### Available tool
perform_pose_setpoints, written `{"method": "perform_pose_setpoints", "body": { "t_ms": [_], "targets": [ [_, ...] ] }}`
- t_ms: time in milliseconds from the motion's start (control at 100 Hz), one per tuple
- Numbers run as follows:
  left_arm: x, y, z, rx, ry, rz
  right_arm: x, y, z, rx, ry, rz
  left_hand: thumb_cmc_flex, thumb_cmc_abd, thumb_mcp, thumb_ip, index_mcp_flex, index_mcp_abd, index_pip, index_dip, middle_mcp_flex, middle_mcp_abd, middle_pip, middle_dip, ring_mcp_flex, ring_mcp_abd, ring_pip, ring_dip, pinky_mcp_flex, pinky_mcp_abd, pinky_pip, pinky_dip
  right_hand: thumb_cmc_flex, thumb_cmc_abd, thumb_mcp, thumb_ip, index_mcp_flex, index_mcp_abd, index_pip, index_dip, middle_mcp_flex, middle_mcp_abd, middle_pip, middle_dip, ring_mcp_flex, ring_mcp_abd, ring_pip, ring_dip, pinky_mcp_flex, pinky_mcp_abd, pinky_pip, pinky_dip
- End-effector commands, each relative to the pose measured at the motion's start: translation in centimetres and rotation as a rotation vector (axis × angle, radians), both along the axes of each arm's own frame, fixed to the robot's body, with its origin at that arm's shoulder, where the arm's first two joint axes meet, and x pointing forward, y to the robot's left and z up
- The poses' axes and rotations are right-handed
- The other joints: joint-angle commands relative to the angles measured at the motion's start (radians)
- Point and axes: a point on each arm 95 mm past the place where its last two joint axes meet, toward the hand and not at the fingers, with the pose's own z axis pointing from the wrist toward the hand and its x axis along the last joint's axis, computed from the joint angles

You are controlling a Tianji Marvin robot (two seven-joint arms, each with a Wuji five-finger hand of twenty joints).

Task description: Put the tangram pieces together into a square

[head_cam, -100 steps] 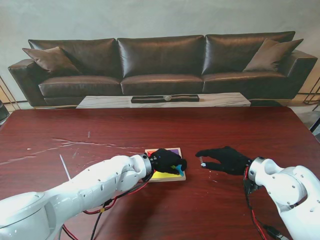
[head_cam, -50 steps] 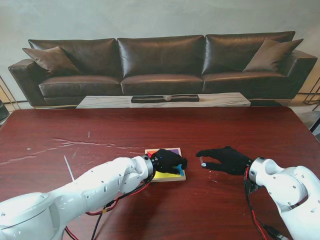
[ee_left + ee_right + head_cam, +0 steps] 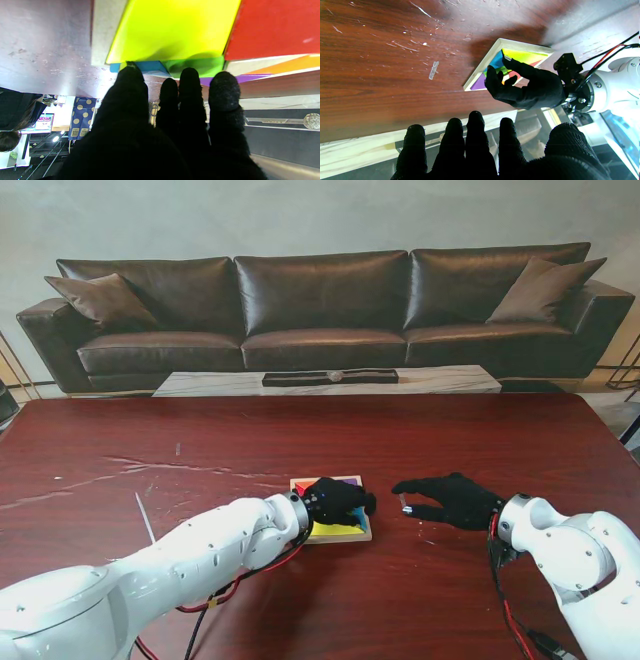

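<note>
The tangram tray (image 3: 340, 538) is a pale wooden frame near the table's middle, holding yellow (image 3: 330, 530), purple (image 3: 348, 481) and other coloured pieces. My left hand (image 3: 338, 500) lies over it. Its thumb and forefinger pinch the blue piece (image 3: 496, 62) from opposite sides, next to the yellow piece (image 3: 172, 27) and the green piece (image 3: 200, 66). The red piece (image 3: 275, 27) lies flat beside them. My right hand (image 3: 450, 498) hovers just right of the tray with its fingers (image 3: 480, 150) spread and nothing in them.
The dark red table (image 3: 200, 440) is scratched, with a pale streak (image 3: 145, 520) on my left and a small clear scrap (image 3: 433, 70) right of the tray. A leather sofa (image 3: 320, 300) and a low marble table (image 3: 330, 380) stand past the far edge.
My left forearm has swung slightly right and the hand has settled a little further over the tray, covering more of the blue piece. The right hand has not moved.
</note>
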Motion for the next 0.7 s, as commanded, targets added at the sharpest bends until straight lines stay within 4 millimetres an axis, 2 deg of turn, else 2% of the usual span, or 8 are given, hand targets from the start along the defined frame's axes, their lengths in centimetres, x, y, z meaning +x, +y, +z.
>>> {"method": "perform_pose_setpoints", "body": {
  "t_ms": [0, 80, 140, 180, 380, 490, 580, 690],
  "targets": [
    [-0.1, -0.4, -0.1, 0.002, -0.003, 0.0, -0.2, 0.2, -0.1, -0.003, 0.002, 0.007, 0.114, 0.037, 0.023, 0.04, -0.023, 0.006, 0.008, 0.008, -0.034, 0.03, -0.011, -0.006, 0.022, -0.014, 0.012, -0.008, 0.019, -0.01, 0.035, 0.005, 0.013, 0.003, 0.004, 0.026, 0.025, 0.001, 0.011, -0.009, 0.013, -0.001, 0.01, 0.001, 0.013, -0.009, -0.003, 0.012, -0.015, 0.005, -0.005, -0.019],
    [-0.1, -0.4, -0.1, 0.005, -0.003, -0.001, -0.2, 0.2, -0.1, -0.004, 0.002, 0.006, 0.111, 0.017, 0.016, 0.039, -0.024, 0.009, 0.002, 0.002, -0.071, 0.037, -0.03, -0.018, 0.01, -0.017, 0.008, -0.01, 0.014, -0.013, 0.034, 0.002, 0.013, 0.002, 0.004, 0.026, 0.025, 0.0, 0.011, -0.009, 0.014, 0.0, 0.01, 0.001, 0.013, -0.009, -0.003, 0.011, -0.015, 0.006, -0.005, -0.019],
    [-0.2, -0.4, -0.1, 0.006, -0.001, -0.001, -0.2, 0.2, -0.1, -0.004, 0.002, 0.005, 0.08, 0.0, 0.041, 0.043, -0.02, 0.01, -0.008, 0.003, -0.12, 0.044, -0.011, -0.101, -0.009, -0.016, -0.002, -0.015, 0.0, -0.012, 0.029, -0.003, 0.012, 0.003, 0.004, 0.026, 0.026, 0.001, 0.011, -0.009, 0.016, 0.001, 0.011, 0.001, 0.014, -0.009, -0.003, 0.012, -0.014, 0.007, -0.005, -0.018],
    [-0.2, -0.3, 0.0, 0.008, -0.001, -0.002, -0.2, 0.2, -0.1, -0.005, 0.002, 0.005, 0.024, -0.013, 0.086, 0.03, -0.016, 0.008, -0.02, 0.007, -0.155, 0.049, 0.021, -0.235, -0.027, -0.013, -0.013, -0.016, -0.013, -0.01, 0.024, 0.004, 0.013, 0.003, 0.004, 0.026, 0.026, 0.0, 0.011, -0.009, 0.016, 0.0, 0.01, 0.001, 0.014, -0.009, -0.003, 0.012, -0.014, 0.008, -0.005, -0.018],
    [-0.7, 0.1, 1.0, 0.035, 0.009, -0.011, -0.1, 0.4, -0.1, -0.004, 0.003, 0.006, -0.144, 0.032, 0.124, 0.03, -0.02, 0.017, -0.125, 0.009, -0.237, 0.077, -0.057, -0.285, -0.122, 0.009, -0.085, -0.029, -0.099, 0.013, -0.006, 0.04, 0.013, 0.004, 0.004, 0.026, 0.026, 0.002, 0.011, -0.009, 0.016, 0.0, 0.01, 0.001, 0.014, -0.009, -0.003, 0.012, -0.015, 0.009, -0.005, -0.019],
    [-1.1, 0.5, 1.4, 0.05, 0.008, -0.016, -0.1, 0.5, -0.1, -0.003, 0.002, 0.006, -0.15, 0.109, 0.041, 0.04, -0.009, 0.002, -0.201, 0.016, -0.294, 0.091, -0.114, -0.311, -0.199, 0.026, -0.152, -0.045, -0.166, 0.022, -0.052, 0.079, 0.013, 0.004, 0.004, 0.026, 0.026, 0.0, 0.011, -0.009, 0.016, 0.0, 0.01, 0.001, 0.014, -0.005, -0.003, 0.012, -0.016, 0.009, -0.005, -0.019],
    [-1.3, 0.9, 1.5, 0.062, 0.008, -0.022, -0.1, 0.5, -0.1, -0.001, 0.002, 0.008, -0.148, 0.135, 0.016, 0.045, 0.014, -0.008, -0.258, -0.009, -0.336, 0.095, -0.162, -0.337, -0.263, 0.05, -0.224, -0.079, -0.232, 0.039, -0.109, 0.08, 0.013, 0.004, 0.004, 0.026, 0.026, 0.0, 0.011, -0.009, 0.016, 0.0, 0.01, 0.001, 0.014, -0.005, -0.003, 0.012, -0.015, 0.008, -0.004, -0.018],
    [-1.6, 1.5, 1.3, 0.083, 0.006, -0.028, -0.1, 0.6, -0.1, 0.0, 0.0, 0.009, -0.137, 0.155, -0.018, 0.046, 0.098, -0.031, -0.325, -0.037, -0.365, 0.095, -0.231, -0.386, -0.354, 0.086, -0.307, -0.127, -0.343, 0.079, -0.237, 0.073, 0.013, 0.005, 0.004, 0.026, 0.027, 0.001, 0.012, -0.009, 0.018, 0.0, 0.011, 0.001, 0.014, -0.004, -0.004, 0.012, -0.015, 0.008, -0.004, -0.018]
  ]
}}
